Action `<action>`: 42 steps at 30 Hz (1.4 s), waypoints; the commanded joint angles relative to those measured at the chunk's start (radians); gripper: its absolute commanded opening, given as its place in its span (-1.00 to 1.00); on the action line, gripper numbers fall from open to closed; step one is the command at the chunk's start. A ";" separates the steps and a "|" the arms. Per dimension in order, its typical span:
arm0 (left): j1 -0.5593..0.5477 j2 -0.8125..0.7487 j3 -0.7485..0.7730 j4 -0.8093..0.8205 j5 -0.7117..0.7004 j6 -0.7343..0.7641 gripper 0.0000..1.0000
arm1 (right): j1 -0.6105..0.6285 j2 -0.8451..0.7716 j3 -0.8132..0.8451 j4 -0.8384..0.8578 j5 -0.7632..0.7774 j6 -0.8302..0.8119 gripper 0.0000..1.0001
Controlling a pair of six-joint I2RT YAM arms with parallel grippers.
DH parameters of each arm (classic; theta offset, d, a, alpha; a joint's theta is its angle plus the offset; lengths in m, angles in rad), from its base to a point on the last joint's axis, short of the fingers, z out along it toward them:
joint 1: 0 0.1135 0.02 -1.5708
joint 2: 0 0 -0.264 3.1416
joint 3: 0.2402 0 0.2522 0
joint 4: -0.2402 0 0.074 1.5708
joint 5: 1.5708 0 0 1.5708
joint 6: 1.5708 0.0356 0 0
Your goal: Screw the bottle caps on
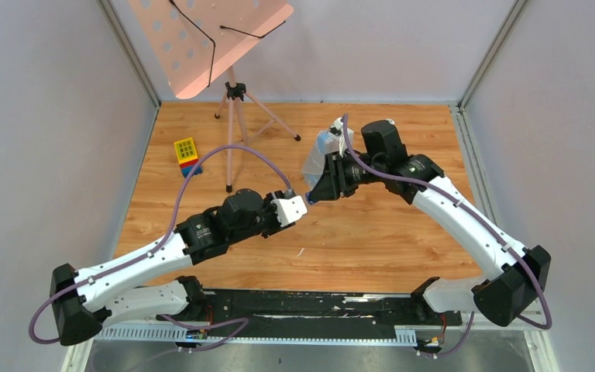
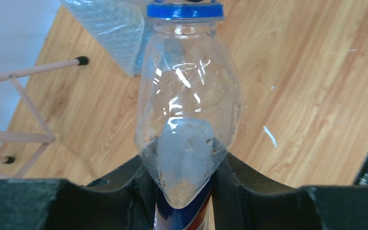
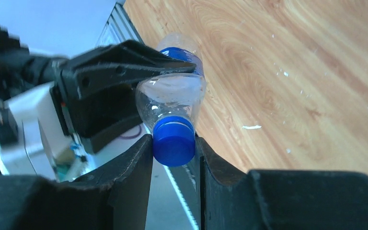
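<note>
Nearby, a bluish bubble-wrap bag (image 1: 321, 151) lies on the wooden worktop (image 1: 372, 232) just behind the right arm's wrist; a pink music stand (image 1: 232, 101) on a tripod stands at the far left, with a coloured block (image 1: 187, 153) beside its legs; both are apart from the bottle. The clear bottle (image 2: 187, 96) with a blue label is held in the air above mid-worktop, between the arms; the left tool (image 2: 184, 170) pinches its body near the label; the right tool (image 3: 173, 151) is pressed onto the blue cap (image 3: 173, 139) sitting on its neck. Both arms reach inward, tools facing each other.
</note>
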State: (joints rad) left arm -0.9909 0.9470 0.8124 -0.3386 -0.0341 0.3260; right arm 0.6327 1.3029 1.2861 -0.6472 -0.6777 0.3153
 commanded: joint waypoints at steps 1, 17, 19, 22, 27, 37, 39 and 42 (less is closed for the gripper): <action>-0.139 0.035 0.019 0.551 -0.190 0.082 -0.13 | 0.032 0.082 0.004 0.021 -0.033 0.297 -1.00; -0.305 0.187 -0.060 0.764 -0.589 0.208 -0.16 | 0.008 0.068 0.036 0.007 0.017 0.453 -0.51; -0.306 0.185 -0.074 0.746 -0.598 0.184 -0.16 | 0.008 0.052 0.056 0.010 0.026 0.408 -0.22; -0.304 0.180 -0.093 0.711 -0.600 0.139 -0.16 | 0.008 0.016 0.085 0.019 0.046 0.324 0.19; -0.298 0.159 -0.142 0.677 -0.571 0.027 -0.17 | 0.007 -0.057 0.102 0.035 0.107 0.203 0.47; -0.094 0.056 -0.175 0.536 -0.143 -0.186 -0.17 | -0.008 -0.179 0.070 0.061 0.171 0.005 0.60; -0.033 0.031 -0.187 0.535 -0.020 -0.232 -0.18 | -0.008 -0.205 0.057 0.070 0.161 -0.043 0.60; 0.044 0.014 -0.216 0.573 0.211 -0.308 -0.19 | -0.010 -0.254 0.016 0.096 0.146 -0.146 0.56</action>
State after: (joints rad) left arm -1.0264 0.9958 0.6270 0.1951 -0.1764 0.1616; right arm 0.6254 1.1194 1.3293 -0.6296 -0.5220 0.3275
